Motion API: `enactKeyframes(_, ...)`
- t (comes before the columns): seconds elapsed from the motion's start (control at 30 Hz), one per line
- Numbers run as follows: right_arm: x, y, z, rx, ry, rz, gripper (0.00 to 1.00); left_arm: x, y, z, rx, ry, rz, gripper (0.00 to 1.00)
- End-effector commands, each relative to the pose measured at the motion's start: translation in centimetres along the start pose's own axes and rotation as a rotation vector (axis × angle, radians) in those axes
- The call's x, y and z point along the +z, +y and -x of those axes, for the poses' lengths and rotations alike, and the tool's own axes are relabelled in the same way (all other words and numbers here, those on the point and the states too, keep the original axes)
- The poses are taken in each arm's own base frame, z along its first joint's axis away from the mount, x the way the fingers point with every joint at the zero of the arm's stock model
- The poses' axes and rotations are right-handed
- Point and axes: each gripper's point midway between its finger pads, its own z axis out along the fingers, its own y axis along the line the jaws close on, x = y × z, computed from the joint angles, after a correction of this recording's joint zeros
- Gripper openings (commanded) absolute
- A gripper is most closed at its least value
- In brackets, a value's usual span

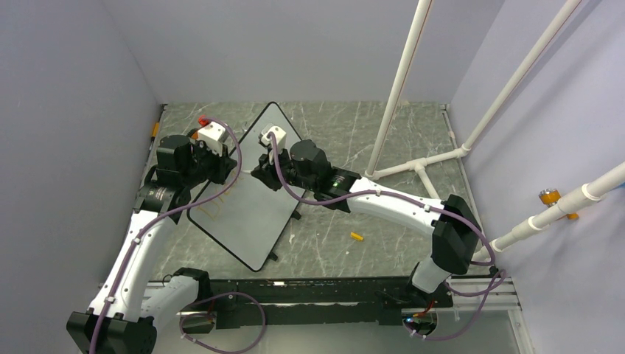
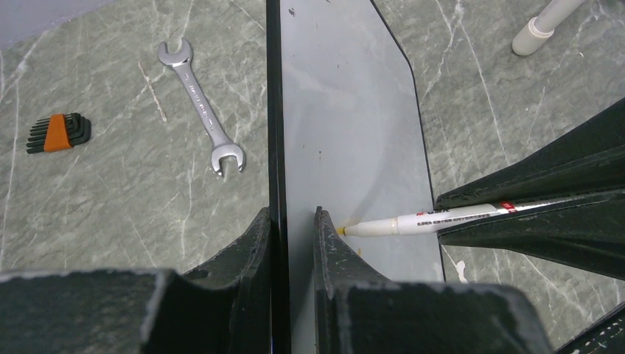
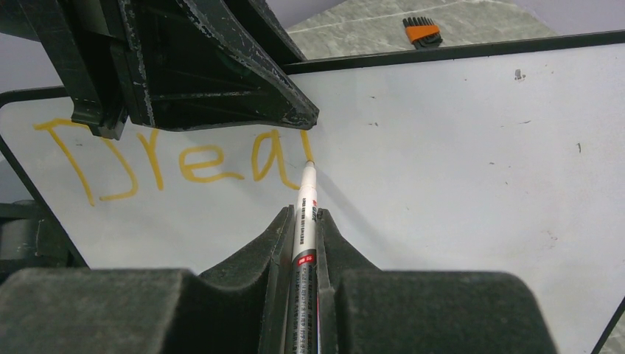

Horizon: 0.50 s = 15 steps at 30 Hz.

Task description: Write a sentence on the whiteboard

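Right wrist: marker [image 3: 306, 214] tip on the whiteboard [image 3: 457, 184], with the orange-yellow "Drea" of the sentence [image 3: 177, 158] written on it.

Right gripper [image 3: 304, 221] clamped on the marker's barrel, tip touching the board just right of the last "a". Left gripper [image 2: 293, 221] pinched on the board's black rim, one finger on either face, just above the lettering as seen from the right wrist. Board on the left half of the green marbled table [image 1: 332, 129], between the two arms, one rounded corner toward the back wall; tilt hard to judge from above. Beyond the board's edge on the table: a spanner [image 2: 200, 107] and a fan of hex keys [image 2: 59, 133] in an orange holder, apart from each other. Small yellow cap-like piece [image 1: 357, 237] right of the board, well apart from it.
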Motion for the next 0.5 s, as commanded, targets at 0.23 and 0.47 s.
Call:
enactKeyframes(0.23,0.4,0.1,3.5,-0.027,-0.059,-0.018,0.0,-0.1,-2.2,-5.8,0.012,0.201,-0.106,0.0)
enactKeyframes(0.47,1.0,-0.6,3.6,-0.024,-0.052,-0.053,0.0,-0.2,-2.2,-5.7,0.013,0.2,-0.107,0.0)
